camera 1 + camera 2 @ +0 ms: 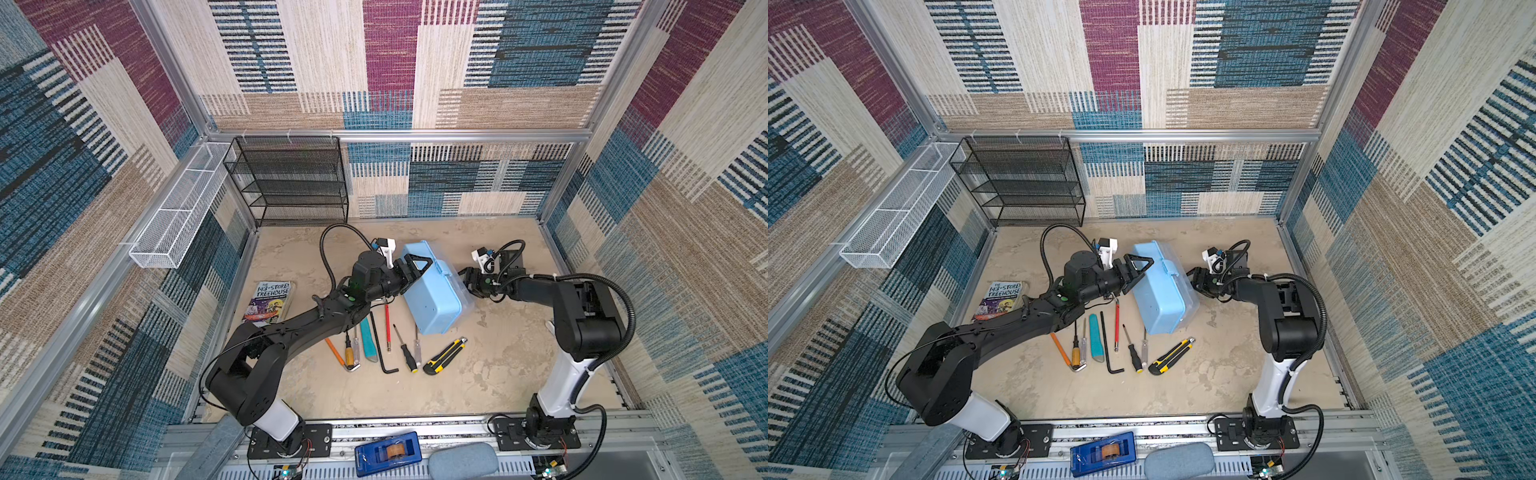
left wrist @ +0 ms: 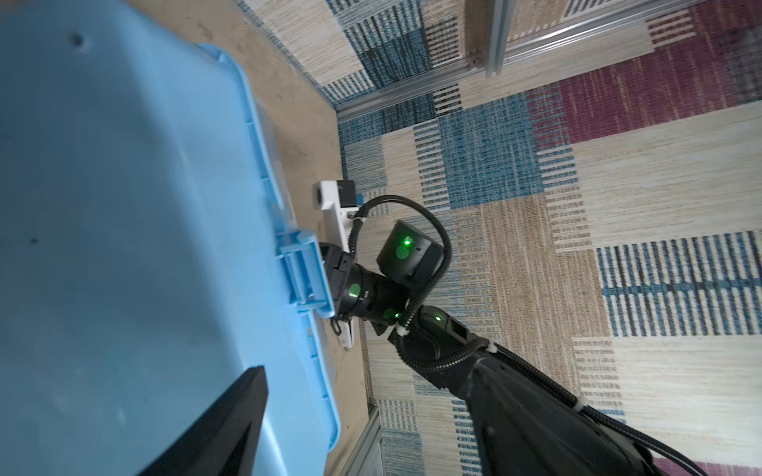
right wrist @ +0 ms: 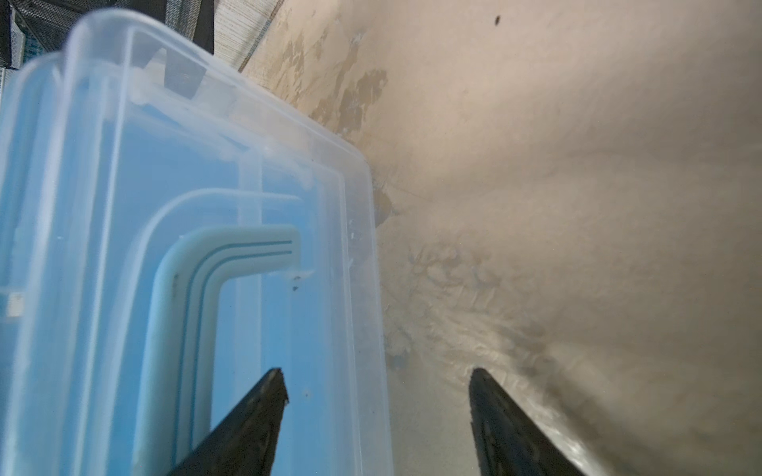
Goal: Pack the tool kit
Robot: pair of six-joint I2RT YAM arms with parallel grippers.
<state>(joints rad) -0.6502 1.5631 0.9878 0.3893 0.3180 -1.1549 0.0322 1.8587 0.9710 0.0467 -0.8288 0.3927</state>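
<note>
The tool kit case (image 1: 432, 299) stands tipped on its side at the table's (image 1: 498, 353) middle, between the left gripper (image 1: 415, 274), jaws spread at its base, and the right gripper (image 1: 464, 282), jaws spread at its clear lid (image 3: 231, 173)

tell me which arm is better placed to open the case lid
Probably right. The case lies on its side with its clear lid facing the right hand, which is open right beside it. The left hand faces the blue underside.
</note>
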